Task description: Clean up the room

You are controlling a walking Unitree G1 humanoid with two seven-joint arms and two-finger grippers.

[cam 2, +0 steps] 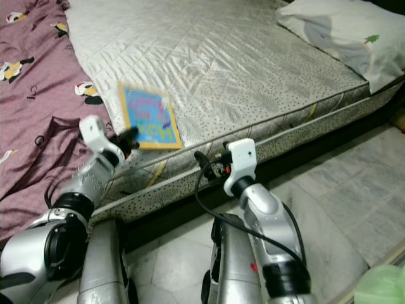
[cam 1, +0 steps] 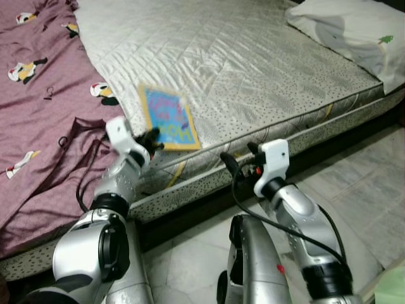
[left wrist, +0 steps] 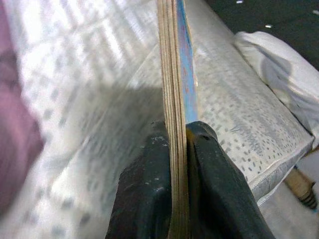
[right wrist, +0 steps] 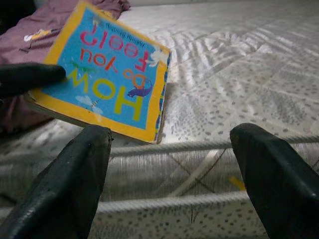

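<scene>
My left gripper (cam 1: 150,138) pinches only the near edge of the book (cam 1: 168,118) over the mattress (cam 1: 253,69), so it may slip free; my right gripper (cam 1: 239,159) waits spread beside it.

Book held at the mattress edge, right arm low beside it.

In the middle left of the frame I see my left gripper (cam 2: 130,140) closed on the near corner of the book (cam 2: 148,117), which has a blue cover with a yellow border and is held above the grey quilted mattress (cam 2: 240,57). The maroon blanket (cam 2: 31,88) with cartoon prints fills the upper left. A white pillow (cam 2: 345,31) is at the upper right. My right gripper (cam 2: 212,159) is in the centre, just before the mattress side, above the tiled floor (cam 2: 354,196).
</scene>
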